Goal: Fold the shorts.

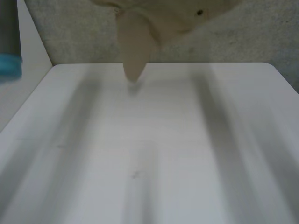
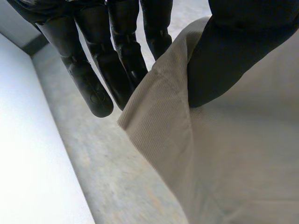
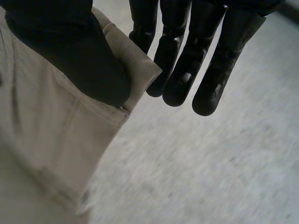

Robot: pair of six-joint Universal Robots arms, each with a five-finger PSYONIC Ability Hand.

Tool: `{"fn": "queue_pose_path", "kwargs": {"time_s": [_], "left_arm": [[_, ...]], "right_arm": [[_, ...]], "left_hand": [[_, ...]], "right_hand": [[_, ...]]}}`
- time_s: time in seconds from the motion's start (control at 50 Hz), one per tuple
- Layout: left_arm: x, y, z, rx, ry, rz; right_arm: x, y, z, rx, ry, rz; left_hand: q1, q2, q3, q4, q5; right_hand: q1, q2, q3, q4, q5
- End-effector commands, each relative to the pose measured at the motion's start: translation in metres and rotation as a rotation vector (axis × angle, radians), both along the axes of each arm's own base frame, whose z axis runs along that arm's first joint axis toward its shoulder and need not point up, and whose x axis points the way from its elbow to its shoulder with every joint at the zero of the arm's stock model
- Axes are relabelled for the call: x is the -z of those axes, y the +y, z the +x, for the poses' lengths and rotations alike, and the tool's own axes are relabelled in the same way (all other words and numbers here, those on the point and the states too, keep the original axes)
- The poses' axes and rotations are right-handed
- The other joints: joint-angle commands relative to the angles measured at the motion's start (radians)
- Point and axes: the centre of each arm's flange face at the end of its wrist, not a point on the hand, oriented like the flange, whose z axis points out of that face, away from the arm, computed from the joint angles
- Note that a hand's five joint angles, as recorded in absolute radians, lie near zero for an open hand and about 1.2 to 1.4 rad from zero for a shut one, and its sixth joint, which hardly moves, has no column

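Head view: you see beige shorts held up at 12 o'clock, above far edge of white table. Narrow hanging part points down; you cannot tell if its tip touches table. Left arm at 10 o'clock.

Left wrist view: left hand pinches edge of shorts, thumb on front of cloth, fingers straight and close together behind it.

Right wrist view: right hand pinches corner of shorts under thumb, against straight fingers, slightly spread.
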Motion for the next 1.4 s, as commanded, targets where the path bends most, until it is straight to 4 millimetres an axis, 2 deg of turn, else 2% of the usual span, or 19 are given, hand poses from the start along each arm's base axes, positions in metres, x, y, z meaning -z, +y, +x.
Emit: {"fn": "queue_pose_path", "kwargs": {"time_s": [0.02, 0.04, 0.08, 0.1, 0.12, 0.14, 0.16, 0.2, 0.26, 0.36, 0.66, 0.86, 0.96, 1.0, 1.08, 1.14, 1.18, 1.24, 1.4], "left_arm": [[0.096, 0.018, -0.002, 0.047, -0.148, 0.261], [0.121, 0.021, -0.001, 0.051, -0.181, 0.324], [0.145, 0.024, 0.000, 0.054, -0.212, 0.386], [0.145, 0.024, 0.000, 0.054, -0.212, 0.386], [0.180, 0.029, 0.002, 0.061, -0.247, 0.466], [0.180, 0.029, 0.002, 0.061, -0.247, 0.467], [0.193, 0.030, 0.002, 0.065, -0.257, 0.496], [0.245, 0.034, 0.002, 0.075, -0.312, 0.617], [0.286, 0.047, -0.005, 0.108, -0.385, 0.728], [0.313, 0.066, -0.009, 0.134, -0.466, 0.817], [0.291, 0.118, 0.021, 0.146, -0.556, 0.966], [0.295, 0.166, 0.025, 0.241, -0.654, 1.048], [0.296, 0.179, 0.027, 0.252, -0.687, 1.093], [0.293, 0.178, 0.027, 0.242, -0.693, 1.094], [0.280, 0.163, 0.021, 0.224, -0.649, 1.055], [0.265, 0.137, 0.019, 0.181, -0.578, 1.023], [0.249, 0.100, 0.023, 0.105, -0.486, 0.984], [0.239, 0.071, 0.018, 0.103, -0.432, 0.927], [0.248, -0.002, -0.024, 0.295, -0.430, 0.824]], "right_arm": [[0.089, -0.009, 0.004, -0.021, 0.146, 0.297], [0.127, -0.008, 0.004, -0.033, 0.195, 0.403], [0.152, -0.004, 0.004, -0.044, 0.231, 0.471], [0.163, -0.003, 0.004, -0.050, 0.247, 0.501], [0.175, -0.001, 0.004, -0.057, 0.262, 0.533], [0.186, 0.001, 0.004, -0.063, 0.275, 0.562], [0.211, 0.003, 0.004, -0.073, 0.305, 0.629], [0.245, 0.006, 0.003, -0.082, 0.346, 0.721], [0.272, 0.012, 0.000, -0.080, 0.381, 0.811], [0.290, 0.023, -0.006, -0.086, 0.417, 0.867], [0.291, 0.067, -0.037, -0.055, 0.622, 0.913], [0.298, 0.100, -0.059, -0.069, 0.832, 1.079], [0.298, 0.097, -0.064, -0.060, 0.852, 1.095], [0.297, 0.094, -0.064, -0.058, 0.841, 1.078], [0.297, 0.090, -0.061, -0.077, 0.818, 1.049], [0.299, 0.090, -0.060, -0.090, 0.806, 1.038], [0.301, 0.089, -0.060, -0.091, 0.791, 1.035], [0.302, 0.089, -0.060, -0.090, 0.773, 1.034], [0.313, 0.088, -0.057, -0.098, 0.767, 1.032]], "left_hand": [[0.252, 0.197, 0.205, 0.196, 0.264], [0.252, 0.197, 0.205, 0.196, 0.264], [0.252, 0.197, 0.205, 0.196, 0.264], [0.252, 0.197, 0.205, 0.196, 0.264], [0.252, 0.197, 0.205, 0.196, 0.264], [0.252, 0.197, 0.205, 0.196, 0.264], [0.252, 0.197, 0.205, 0.196, 0.264], [0.252, 0.197, 0.205, 0.196, 0.264], [0.252, 0.197, 0.205, 0.196, 0.264], [0.252, 0.197, 0.205, 0.196, 0.264], [0.252, 0.197, 0.205, 0.196, 0.264], [0.249, 0.195, 0.202, 0.193, 0.262], [-0.090, -0.145, -0.138, -0.146, -0.078], [-0.527, -0.582, -0.574, -0.583, -0.515], [-0.970, -1.025, -1.017, -1.026, -0.957], [-0.966, -1.021, -1.013, -1.022, -0.954], [-0.949, -1.003, -0.996, -1.005, -0.936], [-0.911, -0.965, -0.958, -0.966, -0.898], [-0.705, -0.760, -0.752, -0.761, -0.692]], "right_hand": [[0.417, 0.223, 0.214, 0.205, 0.230], [0.417, 0.223, 0.214, 0.205, 0.230], [0.417, 0.223, 0.214, 0.205, 0.230], [0.417, 0.223, 0.214, 0.205, 0.230], [0.417, 0.223, 0.214, 0.205, 0.230], [0.417, 0.223, 0.214, 0.205, 0.230], [0.417, 0.223, 0.214, 0.205, 0.230], [0.417, 0.223, 0.214, 0.205, 0.230], [0.417, 0.223, 0.214, 0.205, 0.230], [0.417, 0.223, 0.214, 0.205, 0.230], [0.417, 0.223, 0.214, 0.205, 0.230], [0.417, 0.223, 0.214, 0.205, 0.230], [0.417, 0.223, 0.214, 0.205, 0.230], [0.417, 0.223, 0.214, 0.205, 0.230], [0.417, 0.223, 0.214, 0.205, 0.230], [0.417, 0.223, 0.214, 0.205, 0.230], [0.417, 0.223, 0.214, 0.205, 0.230], [0.417, 0.223, 0.214, 0.205, 0.230], [0.417, 0.223, 0.214, 0.205, 0.230]]}}
